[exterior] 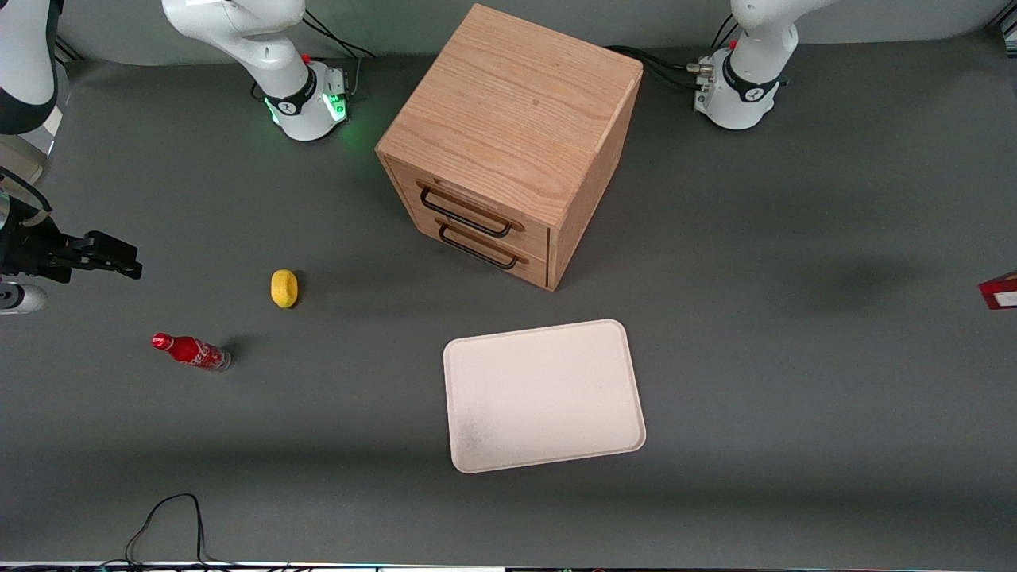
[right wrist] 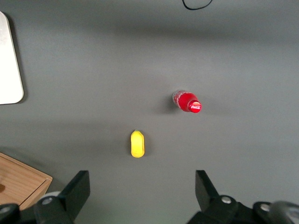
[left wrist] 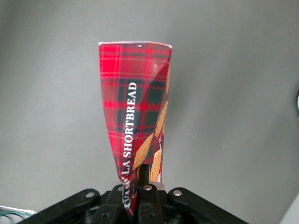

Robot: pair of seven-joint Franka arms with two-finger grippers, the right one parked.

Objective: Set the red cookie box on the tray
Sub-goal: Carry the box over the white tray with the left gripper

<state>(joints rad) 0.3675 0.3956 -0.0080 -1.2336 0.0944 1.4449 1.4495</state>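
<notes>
red cookie box (left wrist: 135, 121) is in the gripper (left wrist: 140, 193), pinched at one end; the rest of the box sticks out away from the wrist with only grey table (exterior: 794, 397) under it. fingers look closed down onto the narrow faces of the box, nothing else in the grasp. in the front view only a red corner with a white patch (exterior: 1003, 291) shows at the edge of frame, at the working arm's end of the table, well apart from the tray (exterior: 469, 357).

handling, as a judgement: thin cardboard, light, glossy print so somewhat slippery. the panel looks bowed or twisted along its length, so it crushes easily; don't add squeeze. an end grip leaves a long lever, so expect sag or swing on fast moves. a hold nearer the middle across the narrow faces would be steadier.

relative to the tray: it's bare, the wooden drawer cabinet (exterior: 508, 135) sits just farther from the front camera, and the lemon (exterior: 284, 287) and cola bottle (exterior: 191, 351) lie toward the parked arm's end, well apart.
</notes>
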